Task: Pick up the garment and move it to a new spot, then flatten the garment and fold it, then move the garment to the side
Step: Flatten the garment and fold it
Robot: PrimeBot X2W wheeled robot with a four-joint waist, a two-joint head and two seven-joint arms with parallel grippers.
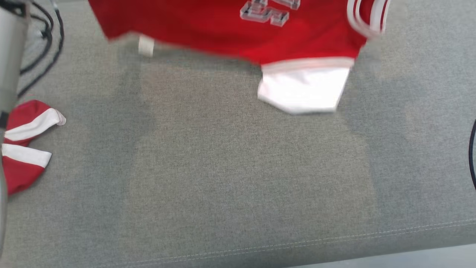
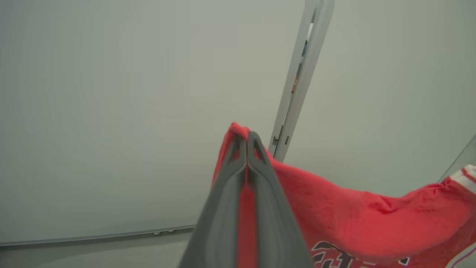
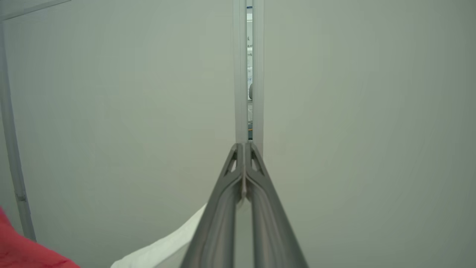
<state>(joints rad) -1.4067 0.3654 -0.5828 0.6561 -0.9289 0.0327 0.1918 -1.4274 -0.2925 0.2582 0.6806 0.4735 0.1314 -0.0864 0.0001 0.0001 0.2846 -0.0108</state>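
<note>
The garment [image 1: 223, 29] is a red jersey with white trim and grey lettering, blurred, hanging along the top of the head view above the grey cloth surface [image 1: 238, 178]. A white panel [image 1: 303, 89] dangles from its lower hem. In the left wrist view my left gripper [image 2: 246, 138] is shut on a bunched red edge of the garment [image 2: 353, 216], which sags away to the right. In the right wrist view my right gripper [image 3: 244, 146] is shut, with a thin pale strip pinched between its fingers and white cloth [image 3: 160, 249] trailing below; red fabric [image 3: 22, 249] shows at the lower left.
A separate red-and-white striped piece of cloth [image 1: 26, 145] lies at the surface's left edge. Black cables [image 1: 44, 41] run at the top left beside a pale grey arm part [image 1: 9, 56]. The surface's stitched front edge [image 1: 334, 238] crosses the bottom. Pale wall panels [image 3: 111, 111] stand behind.
</note>
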